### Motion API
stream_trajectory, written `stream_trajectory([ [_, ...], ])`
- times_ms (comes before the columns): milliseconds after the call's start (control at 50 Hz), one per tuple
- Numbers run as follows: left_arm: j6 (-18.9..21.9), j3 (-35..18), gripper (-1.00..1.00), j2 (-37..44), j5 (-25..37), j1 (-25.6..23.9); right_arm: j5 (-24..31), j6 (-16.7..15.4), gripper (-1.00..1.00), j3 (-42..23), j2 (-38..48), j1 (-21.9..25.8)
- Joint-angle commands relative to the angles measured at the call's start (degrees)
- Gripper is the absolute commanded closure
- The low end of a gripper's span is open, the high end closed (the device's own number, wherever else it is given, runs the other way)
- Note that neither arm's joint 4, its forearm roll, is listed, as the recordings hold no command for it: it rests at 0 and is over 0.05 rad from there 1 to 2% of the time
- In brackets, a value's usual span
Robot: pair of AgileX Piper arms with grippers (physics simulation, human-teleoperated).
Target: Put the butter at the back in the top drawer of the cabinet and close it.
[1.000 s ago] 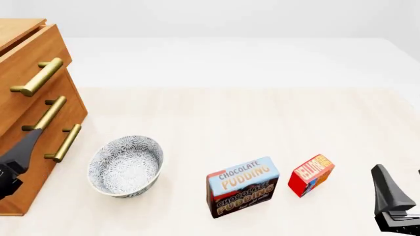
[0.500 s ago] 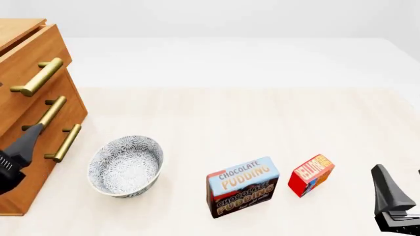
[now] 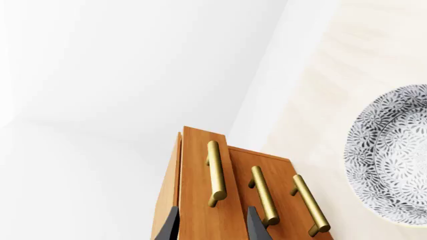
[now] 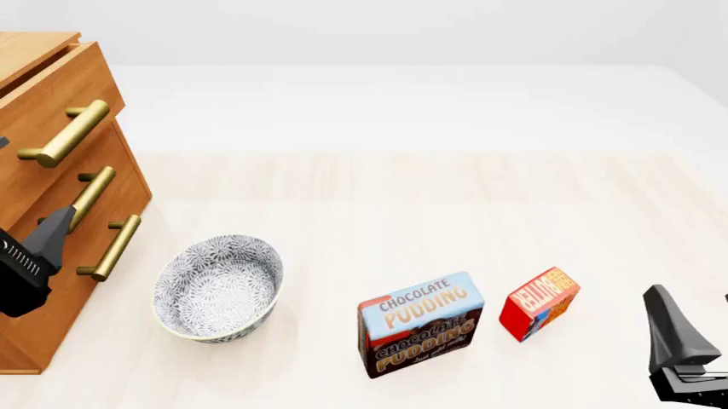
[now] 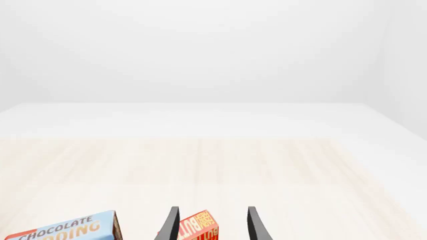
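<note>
The butter (image 4: 540, 302), a small red box with an orange label, stands at the front right of the table. My right gripper (image 4: 691, 325) is open just right of it and nearer the front edge. In the right wrist view the butter (image 5: 200, 229) shows ahead between the open fingers (image 5: 169, 225). The cabinet (image 4: 46, 102) stands at the left. Its top drawer (image 4: 60, 92) with a brass handle (image 4: 63, 134) sits slightly out from the two below. My left gripper (image 4: 46, 237) is open and empty before the drawer fronts, by the middle handle. Its fingers (image 3: 256, 227) frame the top drawer (image 3: 200, 200).
A patterned grey-white bowl (image 4: 218, 287) sits just right of the cabinet's foot. A blue-and-brown Chocolate Pudding box (image 4: 418, 324) stands left of the butter, near the front. The two lower drawers carry like brass handles (image 4: 111, 247). Pale wooden tabletop (image 4: 398, 204) stretches behind these.
My left gripper has risen along the cabinet front, from the bottom drawer's level up to the middle handle. The right arm and the objects have not moved.
</note>
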Motion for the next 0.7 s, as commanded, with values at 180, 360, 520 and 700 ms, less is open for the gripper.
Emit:
stream_trajectory([
  [180, 0.5, 0.7, -1.0, 1.5, -2.0, 2.0, 0.0, 0.0, -1.0, 0.0, 0.0, 0.0],
  [360, 0.8, 0.8, -1.0, 2.7, -3.1, 2.2, 0.0, 0.0, -1.0, 0.0, 0.0, 0.0],
  [520, 0.9, 0.6, -1.0, 3.7, -3.8, 2.2, 0.0, 0.0, -1.0, 0.0, 0.0, 0.0],
  [700, 1.0, 0.3, -1.0, 5.4, -4.6, 2.2, 0.0, 0.0, -1.0, 0.0, 0.0, 0.0],
])
